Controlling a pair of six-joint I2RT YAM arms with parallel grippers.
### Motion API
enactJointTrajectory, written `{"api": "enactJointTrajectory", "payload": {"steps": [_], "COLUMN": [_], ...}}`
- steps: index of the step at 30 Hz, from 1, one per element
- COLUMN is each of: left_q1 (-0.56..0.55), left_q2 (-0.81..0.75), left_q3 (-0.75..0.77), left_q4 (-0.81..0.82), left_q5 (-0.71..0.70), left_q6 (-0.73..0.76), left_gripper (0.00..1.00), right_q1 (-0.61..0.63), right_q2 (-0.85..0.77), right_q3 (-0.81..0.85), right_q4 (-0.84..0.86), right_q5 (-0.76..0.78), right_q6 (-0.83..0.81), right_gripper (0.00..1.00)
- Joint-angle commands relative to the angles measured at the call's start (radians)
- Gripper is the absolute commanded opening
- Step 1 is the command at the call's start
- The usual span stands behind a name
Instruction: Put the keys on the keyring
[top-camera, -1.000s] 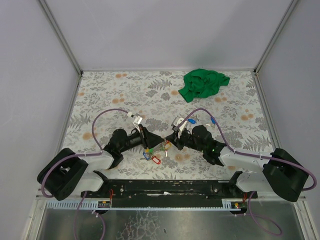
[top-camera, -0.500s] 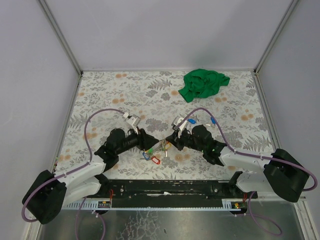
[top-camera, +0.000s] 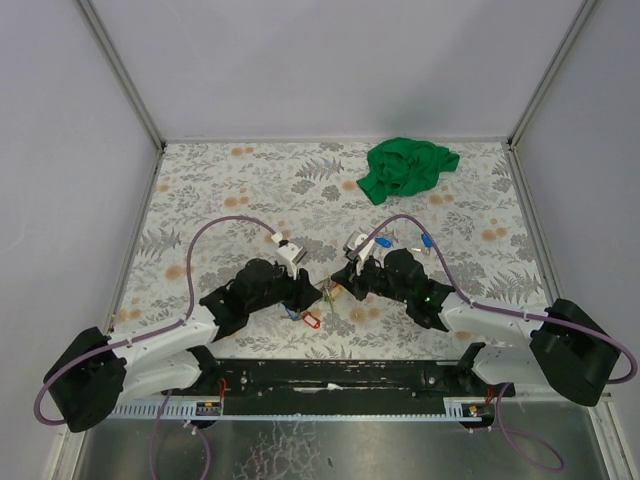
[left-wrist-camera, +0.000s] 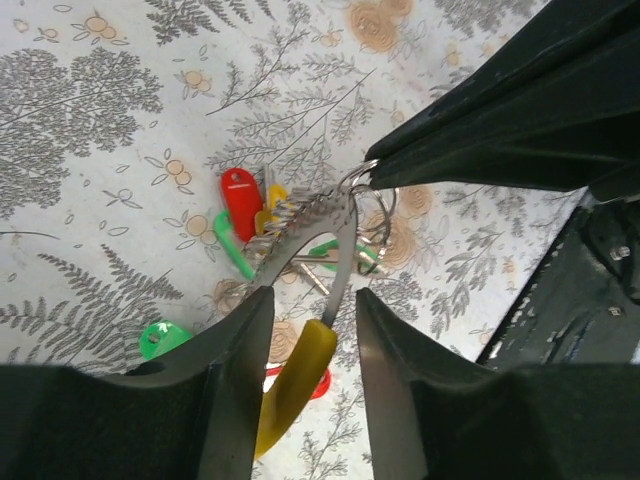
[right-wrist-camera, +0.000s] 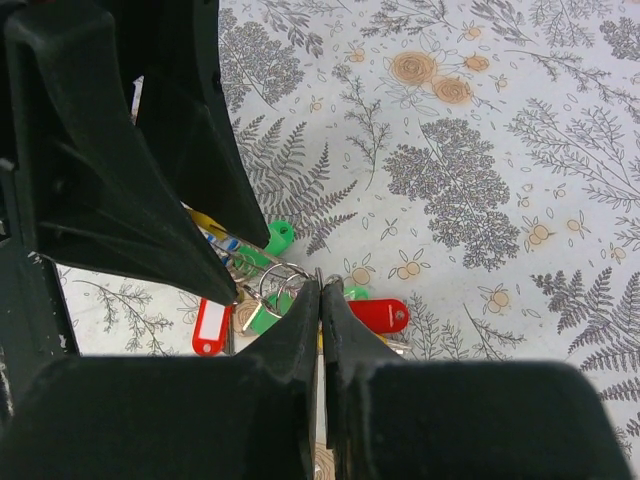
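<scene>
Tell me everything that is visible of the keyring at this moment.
The keyring is a thin silvery wire loop, apparently metal, sitting among coloured keys. The right gripper is shut and pinches its rim. The left gripper is closing on a yellow-headed key whose blade tip points at the loop, about touching it.

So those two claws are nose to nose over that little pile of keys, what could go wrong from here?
The left gripper is still closing on the yellow key's head, blade tip at the keyring; it may twist or slip out. The right gripper pinches that thin wire at its very fingertips, so a push from the key might turn or free it. The fingertips of both nearly meet and could bump.
</scene>
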Motion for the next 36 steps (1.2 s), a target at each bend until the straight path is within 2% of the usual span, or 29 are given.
{"api": "enactJointTrajectory", "payload": {"steps": [1, 4, 8, 10, 13, 16, 17, 20, 24, 31, 36], "left_q1": [-0.037, -0.069, -0.131, -0.176, -0.255, -0.321, -0.345, -0.407, -0.475, -0.612, -0.645], "left_q2": [0.004, 0.011, 0.009, 0.009, 0.026, 0.060, 0.076, 0.133, 0.170, 0.163, 0.132], "left_q3": [0.052, 0.075, 0.124, 0.161, 0.227, 0.298, 0.327, 0.425, 0.527, 0.582, 0.548], "left_q4": [-0.062, -0.092, -0.150, -0.186, -0.241, -0.298, -0.334, -0.436, -0.535, -0.558, -0.517], "left_q5": [-0.126, -0.188, -0.289, -0.359, -0.479, -0.591, -0.634, -0.785, -0.919, -1.113, -1.124], "left_q6": [0.052, 0.067, 0.097, 0.121, 0.157, 0.197, 0.214, 0.260, 0.357, 0.620, 0.781], "left_gripper": [0.32, 0.14, 0.00, 0.00, 0.00, 0.00, 0.00, 0.00, 0.00, 0.00, 0.00], "right_q1": [-0.005, -0.005, -0.006, -0.006, -0.005, -0.005, -0.006, -0.006, -0.008, -0.061, -0.119], "right_q2": [-0.043, -0.062, -0.113, -0.145, -0.206, -0.282, -0.308, -0.390, -0.464, -0.481, -0.472], "right_q3": [0.039, 0.033, 0.018, 0.008, 0.005, 0.017, 0.020, 0.024, 0.017, 0.022, 0.050], "right_q4": [0.030, 0.017, -0.022, -0.046, -0.106, -0.201, -0.231, -0.311, -0.362, -0.365, -0.373], "right_q5": [-0.018, -0.018, -0.003, 0.009, 0.042, 0.098, 0.123, 0.203, 0.250, 0.110, -0.003], "right_q6": [0.012, 0.014, 0.027, 0.039, 0.061, 0.074, 0.077, 0.081, 0.087, 0.091, 0.090], "right_gripper": [0.00, 0.00, 0.02, 0.05, 0.19, 0.39, 0.41, 0.43, 0.41, 0.39, 0.39]}}
